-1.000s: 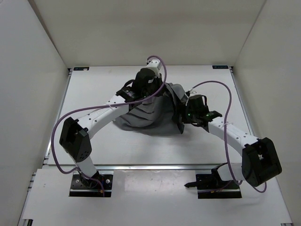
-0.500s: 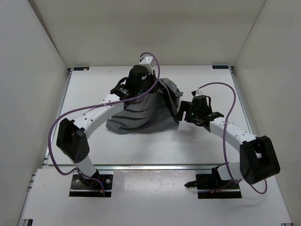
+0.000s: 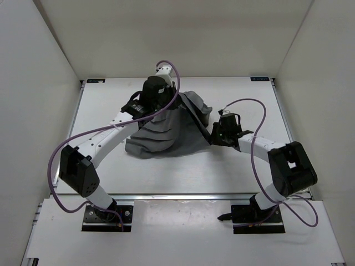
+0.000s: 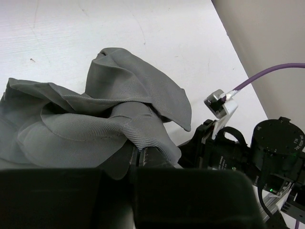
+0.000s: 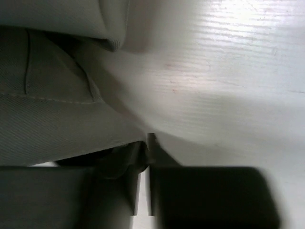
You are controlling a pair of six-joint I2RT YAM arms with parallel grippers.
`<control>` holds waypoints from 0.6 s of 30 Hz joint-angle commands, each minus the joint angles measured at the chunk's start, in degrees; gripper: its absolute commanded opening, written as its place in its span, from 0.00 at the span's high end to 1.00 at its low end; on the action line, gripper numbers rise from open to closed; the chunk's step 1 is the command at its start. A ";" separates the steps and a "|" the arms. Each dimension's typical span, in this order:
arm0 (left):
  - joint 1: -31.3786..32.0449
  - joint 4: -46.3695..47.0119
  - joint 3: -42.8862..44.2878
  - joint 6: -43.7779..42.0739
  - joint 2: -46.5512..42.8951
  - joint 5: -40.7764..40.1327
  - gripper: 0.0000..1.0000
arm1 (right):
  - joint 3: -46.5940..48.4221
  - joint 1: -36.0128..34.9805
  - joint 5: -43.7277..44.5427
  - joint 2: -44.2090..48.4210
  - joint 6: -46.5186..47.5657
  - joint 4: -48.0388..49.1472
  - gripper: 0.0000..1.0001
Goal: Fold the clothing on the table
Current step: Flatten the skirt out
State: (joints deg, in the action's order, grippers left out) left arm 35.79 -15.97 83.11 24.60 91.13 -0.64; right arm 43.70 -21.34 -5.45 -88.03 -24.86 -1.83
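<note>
Left gripper [image 4: 139,160] was pinched shut on a bunched ridge of the clothing [image 3: 166,136], holding that part up off the table [image 3: 111,166] toward the far middle, while the rest sagged in a heap between the two arms. Right gripper [image 5: 143,150] sat low at the garment's right-hand edge with its jaws narrowed to a thin slit right at the hem. It looked like a bit of hem was nipped at the tips, though the wrist view was too dark and blurry to swear to it. Best guess, this was the grab-both-edges stage, with no real fold made yet, since nothing lay flat or neatly doubled over. Next move would probably call for both arms easing apart to spread it out, then carrying one edge over the other. Fabric was dark grey with a fine ribbed weave, soft and floppy, long pleats fanning out, so it'd likely slump and slide rather than hold a crease. The table was plain matte white.
</note>
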 commanded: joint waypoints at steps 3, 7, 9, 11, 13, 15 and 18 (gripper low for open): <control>-3.53 1.81 -0.05 -0.34 -6.05 2.31 1.00 | 5.33 1.04 2.63 1.27 0.68 3.67 1.00; -8.09 3.57 1.08 -4.46 -6.50 2.32 0.98 | 14.35 5.51 3.43 4.00 3.76 -0.35 1.00; -11.34 1.91 5.28 -5.78 -4.57 1.96 1.00 | 21.99 8.85 2.65 4.53 6.30 -3.79 1.00; -14.17 1.64 10.99 -6.67 -4.39 1.79 1.00 | 30.36 10.17 2.99 5.05 9.47 -7.65 1.00; -16.27 1.64 14.08 -7.46 -5.09 0.74 1.00 | 41.06 10.54 5.35 5.06 13.42 -10.63 1.00; -16.10 1.29 15.76 -9.83 -7.10 -2.67 1.00 | 49.35 10.62 5.37 4.71 16.59 -15.12 1.00; -13.30 0.15 13.15 -13.00 -10.87 -6.99 1.00 | 52.89 6.95 11.41 7.59 21.86 -18.55 1.00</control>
State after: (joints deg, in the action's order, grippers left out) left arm 21.17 -16.62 96.14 16.25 87.48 -1.08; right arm 94.48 -12.73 -1.89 -85.06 -10.59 -13.19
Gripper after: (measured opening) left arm 0.048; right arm 0.004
